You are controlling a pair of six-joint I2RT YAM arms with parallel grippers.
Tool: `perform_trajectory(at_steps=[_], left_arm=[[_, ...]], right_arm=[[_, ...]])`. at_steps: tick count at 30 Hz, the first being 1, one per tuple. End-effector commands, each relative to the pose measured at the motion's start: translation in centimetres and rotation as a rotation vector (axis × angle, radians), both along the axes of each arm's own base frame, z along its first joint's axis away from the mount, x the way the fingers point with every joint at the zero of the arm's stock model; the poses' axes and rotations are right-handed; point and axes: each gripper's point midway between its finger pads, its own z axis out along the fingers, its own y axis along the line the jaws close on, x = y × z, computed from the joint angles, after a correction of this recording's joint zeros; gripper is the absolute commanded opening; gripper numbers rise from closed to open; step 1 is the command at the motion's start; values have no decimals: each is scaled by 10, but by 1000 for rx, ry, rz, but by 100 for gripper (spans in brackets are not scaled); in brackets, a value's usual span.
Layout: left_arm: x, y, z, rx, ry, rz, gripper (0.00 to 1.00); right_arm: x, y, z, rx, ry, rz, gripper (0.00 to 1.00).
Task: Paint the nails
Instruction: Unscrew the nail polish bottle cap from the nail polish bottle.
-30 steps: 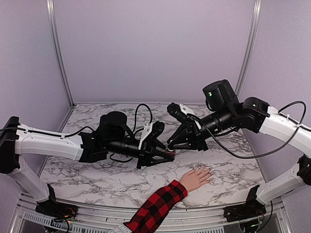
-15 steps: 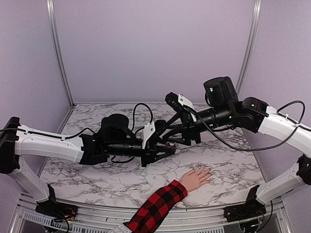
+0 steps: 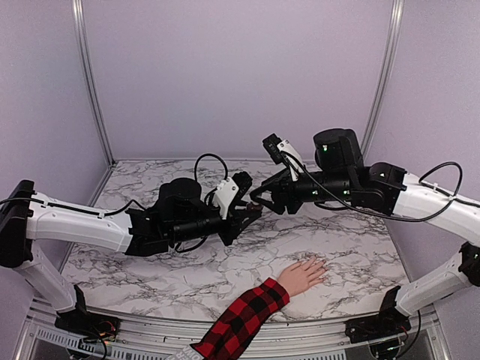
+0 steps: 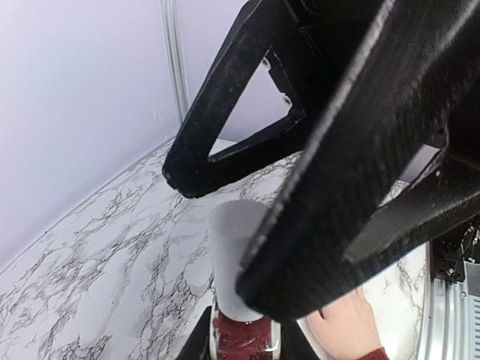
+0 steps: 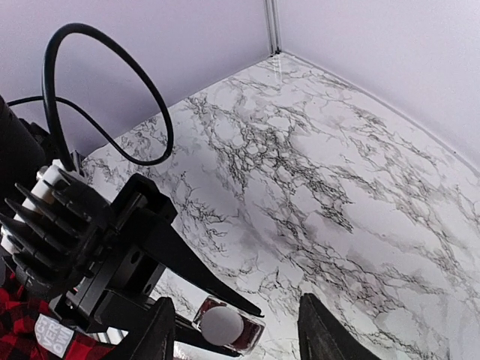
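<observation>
My left gripper (image 3: 244, 208) is shut on a small dark-red polish bottle (image 4: 241, 335) with a white cap (image 4: 234, 255) and holds it in the air over the middle of the table. In the right wrist view the bottle (image 5: 225, 328) shows cap-first between the left fingers. My right gripper (image 3: 260, 193) is open; its fingers (image 5: 321, 330) stand wide on either side of the cap without gripping it. The pale hand (image 3: 302, 275) with the plaid sleeve (image 3: 244, 319) lies flat at the front; its nails are too small to make out. It also shows in the left wrist view (image 4: 346, 328).
The marble table (image 3: 150, 270) is walled by lilac panels at the back and sides. A black cable (image 5: 82, 90) loops off the left arm, close to the right gripper. The two arms meet nose to nose above the table's middle.
My left gripper has moved the bottle back. My right gripper has swung back, from beside the bottle to the cap end.
</observation>
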Motion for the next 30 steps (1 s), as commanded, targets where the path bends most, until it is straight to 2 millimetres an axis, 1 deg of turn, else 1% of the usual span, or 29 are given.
perform_trajectory(at_steps=[1, 4, 9, 15, 20, 25, 30], left_arm=[[19, -3, 21, -67, -24, 116, 0], [27, -3, 21, -71, -23, 163, 0], [36, -4, 22, -92, -4, 216, 0], [35, -9, 22, -103, 7, 207, 0], [34, -11, 24, -107, 6, 204, 0], [36, -10, 24, -106, 4, 217, 0], [36, -9, 22, -104, 6, 219, 0]], right_arm=[[21, -8, 21, 127, 17, -176, 55], [24, -8, 16, 150, 36, -208, 55], [29, -3, 7, 159, 55, -223, 53], [33, 0, 3, 156, 48, -229, 52], [41, 0, -1, 139, 37, -264, 48], [42, 0, -1, 148, 43, -266, 39], [39, 3, -1, 153, 44, -245, 22]])
